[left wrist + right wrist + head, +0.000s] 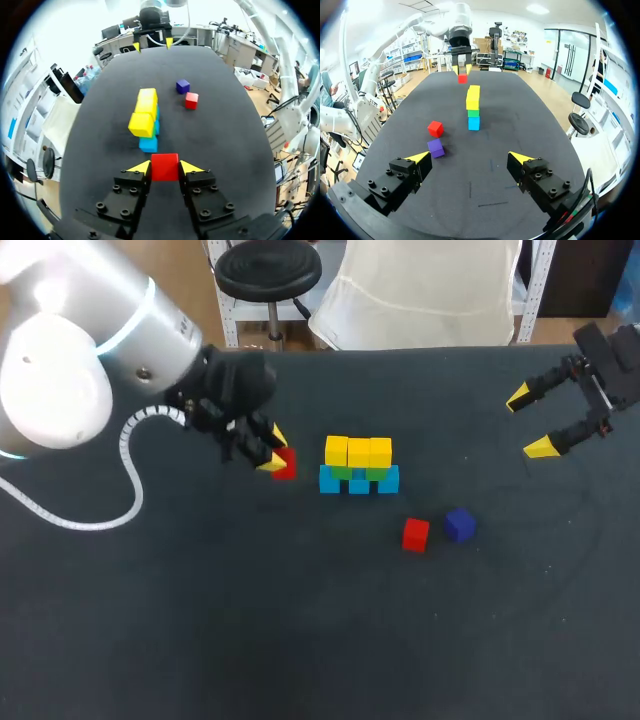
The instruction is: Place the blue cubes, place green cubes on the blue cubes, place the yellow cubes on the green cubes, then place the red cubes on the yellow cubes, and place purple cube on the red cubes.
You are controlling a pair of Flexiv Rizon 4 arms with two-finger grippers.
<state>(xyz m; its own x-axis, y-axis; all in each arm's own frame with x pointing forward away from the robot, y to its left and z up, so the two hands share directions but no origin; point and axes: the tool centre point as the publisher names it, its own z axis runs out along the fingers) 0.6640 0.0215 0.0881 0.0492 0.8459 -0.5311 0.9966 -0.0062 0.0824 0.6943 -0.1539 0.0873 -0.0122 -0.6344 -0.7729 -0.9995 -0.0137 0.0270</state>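
The left pincer (268, 453) pinches a red cube (164, 166) just beside the stack (358, 466) of blue, green and yellow rows. The right pincer (530, 423) hangs spread, well apart. On the table (300, 640), near the stack, sit a loose red cube (415, 534) and a purple cube (459, 525).

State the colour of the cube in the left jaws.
Red cube, best in left wrist view.
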